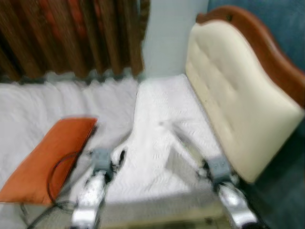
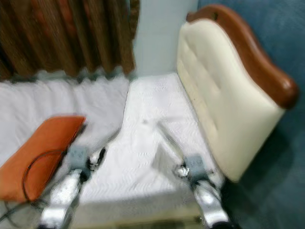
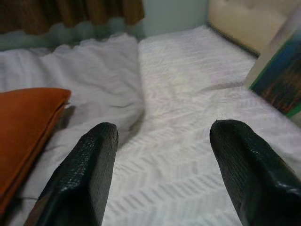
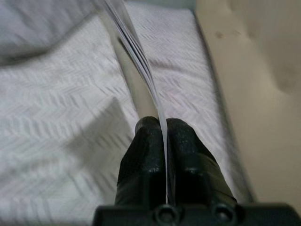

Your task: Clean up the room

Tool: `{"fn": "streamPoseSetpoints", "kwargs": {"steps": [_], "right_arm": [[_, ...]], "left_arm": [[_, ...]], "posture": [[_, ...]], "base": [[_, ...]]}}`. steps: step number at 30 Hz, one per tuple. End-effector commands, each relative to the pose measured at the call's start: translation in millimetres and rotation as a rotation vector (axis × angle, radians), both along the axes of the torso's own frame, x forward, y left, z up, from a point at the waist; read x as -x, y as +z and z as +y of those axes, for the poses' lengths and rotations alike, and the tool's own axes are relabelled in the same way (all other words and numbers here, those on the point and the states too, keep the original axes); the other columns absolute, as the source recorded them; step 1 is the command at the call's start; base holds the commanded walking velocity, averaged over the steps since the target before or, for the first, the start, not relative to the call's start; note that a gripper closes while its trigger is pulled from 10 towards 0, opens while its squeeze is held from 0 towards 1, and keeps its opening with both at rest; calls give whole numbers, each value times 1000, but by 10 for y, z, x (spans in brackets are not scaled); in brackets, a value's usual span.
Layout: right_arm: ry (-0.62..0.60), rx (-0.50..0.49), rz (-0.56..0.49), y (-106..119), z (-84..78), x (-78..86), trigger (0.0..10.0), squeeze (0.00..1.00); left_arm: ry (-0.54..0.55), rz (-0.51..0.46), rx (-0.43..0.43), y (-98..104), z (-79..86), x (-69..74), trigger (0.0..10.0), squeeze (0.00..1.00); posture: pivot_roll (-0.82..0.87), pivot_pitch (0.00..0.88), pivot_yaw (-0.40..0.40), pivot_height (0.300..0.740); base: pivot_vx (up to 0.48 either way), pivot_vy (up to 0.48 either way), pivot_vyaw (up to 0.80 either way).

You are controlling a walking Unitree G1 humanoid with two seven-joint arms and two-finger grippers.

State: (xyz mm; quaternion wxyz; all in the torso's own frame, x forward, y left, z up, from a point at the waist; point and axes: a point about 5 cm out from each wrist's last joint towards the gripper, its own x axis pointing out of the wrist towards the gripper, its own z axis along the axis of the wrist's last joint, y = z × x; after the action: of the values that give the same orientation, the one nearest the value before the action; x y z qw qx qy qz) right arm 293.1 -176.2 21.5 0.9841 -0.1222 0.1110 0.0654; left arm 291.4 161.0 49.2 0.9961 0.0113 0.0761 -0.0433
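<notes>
Motion blur smears both head views, so the thin item pinched edge-on between the right gripper's (image 4: 165, 136) black fingers reads only as a slim booklet (image 4: 134, 61) of pale pages, its far end cut off above the white chevron-quilted bed (image 1: 157, 109). The left gripper (image 3: 164, 155) hangs wide apart and empty over the mattress, beside a flat orange cushion (image 1: 47, 157) crossed by a black cable (image 1: 55, 174). A cream tufted headboard (image 1: 228, 90) with a curved wooden rim stands on the right.

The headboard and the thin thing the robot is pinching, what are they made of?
The headboard looks like cream leather or vinyl padding: smooth, slightly shiny, with button dimples, under a glossy brown wooden rim. The thin thing shut in the right end effector looks like paper or card: layered edges that bend, perhaps a booklet.
</notes>
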Motion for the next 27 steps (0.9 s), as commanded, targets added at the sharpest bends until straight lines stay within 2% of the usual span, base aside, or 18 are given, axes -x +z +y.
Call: {"fn": "streamPoseSetpoints", "kwargs": {"steps": [1, 3, 5, 7, 8, 9, 10, 11, 12, 13, 14, 16, 17, 18, 20, 22, 24, 27], "right_arm": [[-5, 7, -32, 62, -58, -29, 0, 0], [-3, -25, -19, 55, -37, -35, 0, 0], [11, -110, 12, 61, 27, -71, 0, 0], [53, -237, 49, 101, 171, -149, 0, 0], [72, -271, 58, 116, 225, -167, 0, 0], [110, -331, 76, 158, 329, -219, 0, 0], [166, -423, 118, 221, 500, -299, 0, 0], [166, -423, 118, 221, 500, -299, 0, 0], [186, -461, 140, 245, 570, -328, 0, 0], [191, -543, 182, 263, 649, -363, 0, 0], [193, -613, 215, 280, 724, -393, 0, 0], [168, -732, 269, 272, 824, -411, 0, 0], [151, -775, 291, 258, 849, -410, 0, 0], [151, -775, 291, 258, 849, -410, 0, 0], [97, -846, 338, 193, 873, -378, 0, 0], [38, -879, 383, 101, 866, -323, 0, 0], [0, -884, 411, 25, 855, -271, 0, 0], [-76, -784, 459, -144, 797, -152, 0, 0]], "left_arm": [[-22, -17, 5, 45, -73, -32, 10000, 0], [-23, -17, 8, 45, -76, -26, 10000, 0], [-21, -25, 22, 53, -69, -12, 10000, 0], [-34, -20, 4, 55, -43, 0, 10000, 0], [-40, -17, -4, 54, -28, 10, 10000, 0], [-43, -16, -8, 67, 6, 13, 10000, 0], [-43, -7, -14, 95, 88, 19, 10000, 0], [-43, -7, -14, 95, 88, 19, 10000, 0], [-43, -1, -19, 107, 127, 24, 10000, 0], [-79, -1, 6, 148, 163, 53, 10000, 0], [-132, 3, -14, 183, 199, 95, 10000, 0], [-250, 34, -39, 211, 256, 203, 10000, 0], [-294, 54, -42, 207, 276, 244, 10000, 0], [-294, 54, -42, 207, 276, 244, 10000, 0], [-385, 105, -34, 219, 331, 382, 10000, 0], [-453, 145, -39, 266, 380, 513, 10000, 0], [-468, 159, -43, 300, 423, 568, 10000, 0], [-446, 189, -56, 363, 560, 680, 10000, 0]], "posture": [[37, 0, 31, 740], [40, 0, 33, 740], [43, 0, 39, 740], [54, 1, 50, 740], [58, 9, 53, 740], [70, 32, 60, 740], [96, 76, 75, 740], [96, 76, 75, 740], [96, 76, 75, 740], [137, 143, 91, 740], [161, 185, 99, 740], [211, 255, 109, 740], [211, 255, 109, 740], [211, 255, 109, 740], [263, 348, 152, 740], [293, 392, 186, 740], [312, 421, 203, 740], [325, 449, 230, 740]], "base": [[480, 0, 0], [480, 0, 0], [480, 0, 0], [0, 0, 0], [0, 0, 0], [0, 0, 0], [0, 0, 0], [0, 0, 0], [0, 0, 0], [0, 0, 0], [0, 0, 0], [0, 0, 0], [0, 0, 0], [0, 0, 0], [0, 0, 0], [0, 0, 0], [0, 0, 0], [0, 0, 0]]}}
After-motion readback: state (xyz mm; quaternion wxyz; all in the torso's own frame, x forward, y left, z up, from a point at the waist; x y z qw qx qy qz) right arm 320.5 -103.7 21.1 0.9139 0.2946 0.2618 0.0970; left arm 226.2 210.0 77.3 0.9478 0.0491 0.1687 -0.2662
